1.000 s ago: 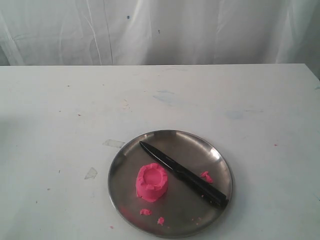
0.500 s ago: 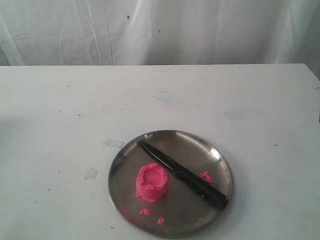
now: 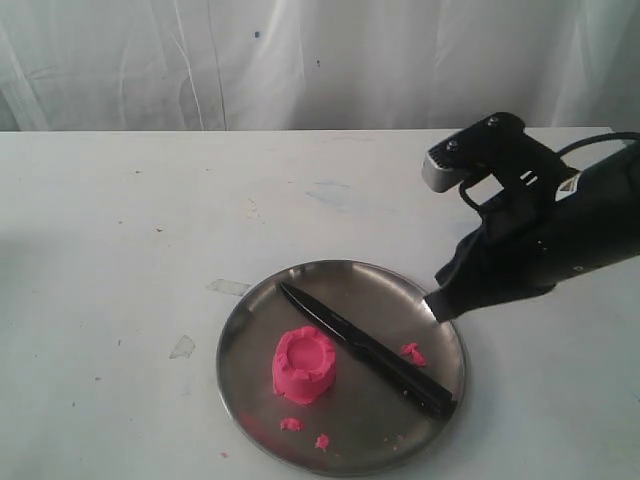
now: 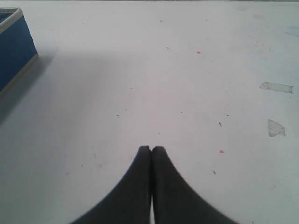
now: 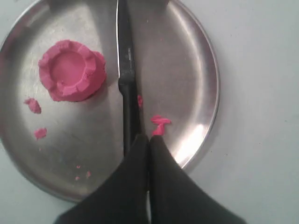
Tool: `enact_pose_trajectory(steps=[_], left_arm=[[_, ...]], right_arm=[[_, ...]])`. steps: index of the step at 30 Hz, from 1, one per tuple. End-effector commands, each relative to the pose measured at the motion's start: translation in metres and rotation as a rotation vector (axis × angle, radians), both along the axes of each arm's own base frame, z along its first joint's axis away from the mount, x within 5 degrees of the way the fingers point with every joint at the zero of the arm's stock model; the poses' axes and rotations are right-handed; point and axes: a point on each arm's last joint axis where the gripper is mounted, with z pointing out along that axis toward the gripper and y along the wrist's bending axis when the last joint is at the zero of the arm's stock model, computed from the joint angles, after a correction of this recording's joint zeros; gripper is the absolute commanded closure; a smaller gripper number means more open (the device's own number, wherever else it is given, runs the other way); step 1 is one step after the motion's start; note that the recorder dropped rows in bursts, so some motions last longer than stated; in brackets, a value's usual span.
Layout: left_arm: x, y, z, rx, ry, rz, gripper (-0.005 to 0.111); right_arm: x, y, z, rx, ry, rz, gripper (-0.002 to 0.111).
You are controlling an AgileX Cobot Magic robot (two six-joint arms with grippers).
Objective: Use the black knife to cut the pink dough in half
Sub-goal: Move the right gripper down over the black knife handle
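Note:
The pink dough, a cup-like lump with a crimped rim, stands upright on the metal plate; the right wrist view shows the pink dough too. The black knife lies flat across the plate beside it, tip toward the far left, handle at the near right rim. My right gripper hovers shut over the plate's right edge, above the knife, holding nothing. The right gripper hides part of the handle in its own wrist view. My left gripper is shut over bare table, away from the plate.
Small pink crumbs lie on the plate beside the knife and near its front rim. A blue box stands on the table at the edge of the left wrist view. Tape scraps mark the white table.
The right arm has come into the exterior view from the right and now hangs over the plate's right edge. Dough and knife have not moved.

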Motion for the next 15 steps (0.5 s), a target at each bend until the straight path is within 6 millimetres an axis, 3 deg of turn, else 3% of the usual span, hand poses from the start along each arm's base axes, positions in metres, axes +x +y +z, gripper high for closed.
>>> enact_pose_trajectory(steps=[1, 4, 10, 15], left_arm=[[0.0, 0.0, -0.001, -0.006, -0.006, -0.005, 0.107], [0.0, 0.0, -0.001, -0.006, -0.006, -0.005, 0.107], [0.0, 0.0, -0.001, -0.006, -0.006, -0.005, 0.107], [0.0, 0.0, -0.001, -0.006, -0.006, -0.005, 0.107]], right_arm=[[0.006, 0.007, -0.014, 0.029, 0.075, -0.013, 0.108], [0.006, 0.011, -0.024, 0.001, 0.133, 0.027, 0.1], [0.009, 0.017, -0.037, -0.019, 0.16, 0.044, 0.064], [0.015, 0.02, -0.052, -0.034, 0.197, 0.033, 0.06]])
